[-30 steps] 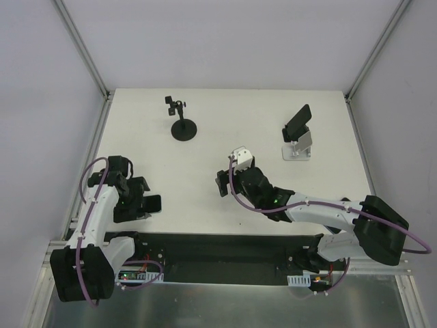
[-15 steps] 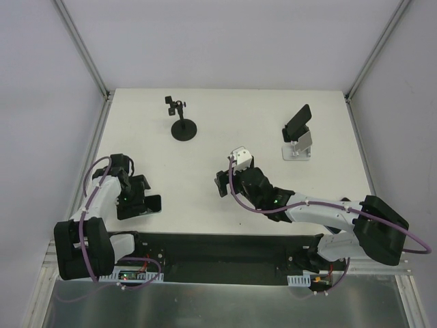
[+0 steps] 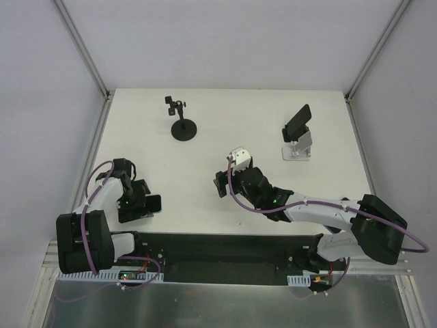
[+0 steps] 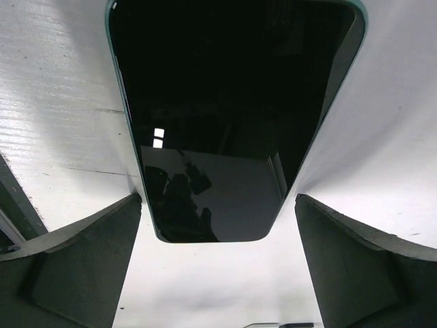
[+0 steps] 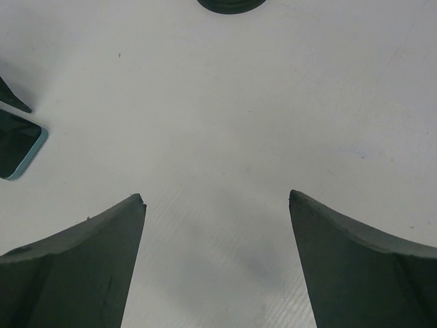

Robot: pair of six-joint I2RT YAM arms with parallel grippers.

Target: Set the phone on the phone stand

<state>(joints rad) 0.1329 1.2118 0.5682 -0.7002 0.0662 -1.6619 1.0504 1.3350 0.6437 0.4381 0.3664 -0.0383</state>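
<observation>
- Over the last second the left arm lowered toward the table at the near left. Its elbow dropped and its wrist came lower over the table (image 3: 273, 109).
- The left gripper (image 4: 218, 197) barely shifted sideways in that time and stayed over the same near-left spot.
- The phone (image 4: 218, 102) did not move. It lay flat, screen up, on the near left of the table with a teal rim showing.
- In the wrist view the left jaws were spread, one finger just beside each near corner of the phone. Whether either pad touched the rim could not be told, and nothing was pinched.
- The right gripper (image 5: 215, 198) held its place near the table's middle with almost no change. Its jaws were spread and empty over bare surface.
- The black stand (image 3: 183, 128), at the far side left of centre, stood upright and vacant, well apart from the phone.
- The silver stand (image 3: 298, 149), far right, already carried a dark slab (image 3: 298, 121) leaning on it, seemingly another phone.
- Judgement: the change looked like the left arm settling into a grasp, with the pick not yet made.
- Closing on the phone's short end comes next. A flat phone gives little edge to grip, so slipping is the risk.
- The black stand looked the likely target.
</observation>
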